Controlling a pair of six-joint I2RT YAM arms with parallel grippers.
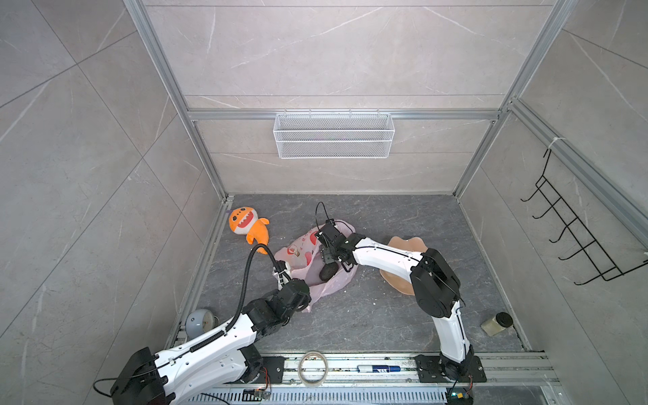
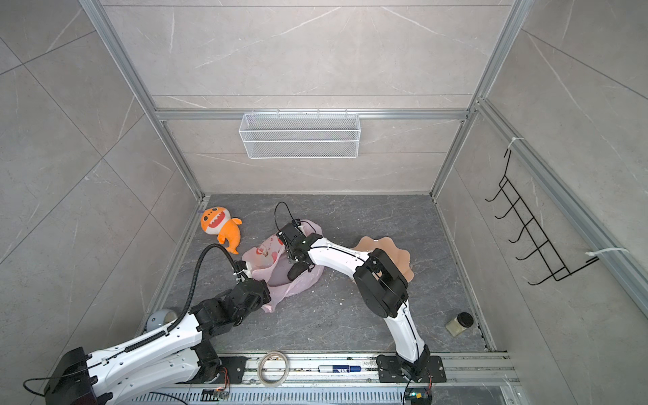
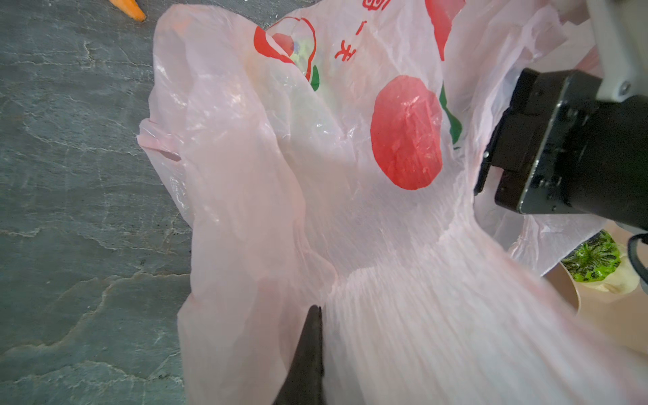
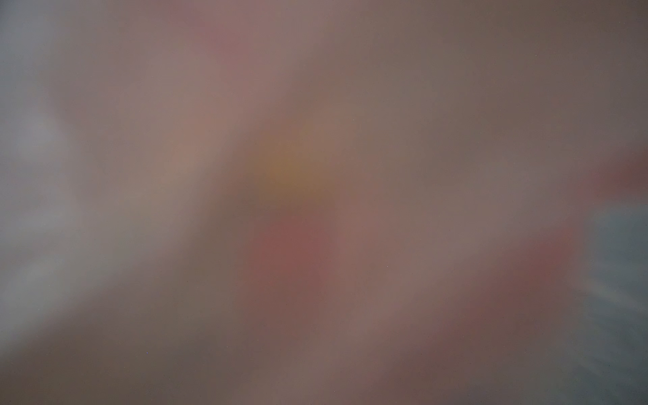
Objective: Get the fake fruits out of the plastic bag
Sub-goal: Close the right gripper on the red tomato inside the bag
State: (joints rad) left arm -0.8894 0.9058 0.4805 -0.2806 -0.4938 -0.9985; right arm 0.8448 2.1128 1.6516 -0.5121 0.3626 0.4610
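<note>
your left end effector (image 1: 281,275) pinches the near rim of the thin translucent pink plastic bag (image 1: 298,250), centre of the grey surface (image 1: 385,315), likely to hold its mouth open for the right end effector (image 1: 326,258) beside the dark fake avocado (image 1: 328,271) inside; whether that one is open is unclear.

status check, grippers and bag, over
left gripper shut on plastic bag rim. right gripper in bag mouth by dark avocado, jaws unclear. bag film blurs right wrist view.
</note>
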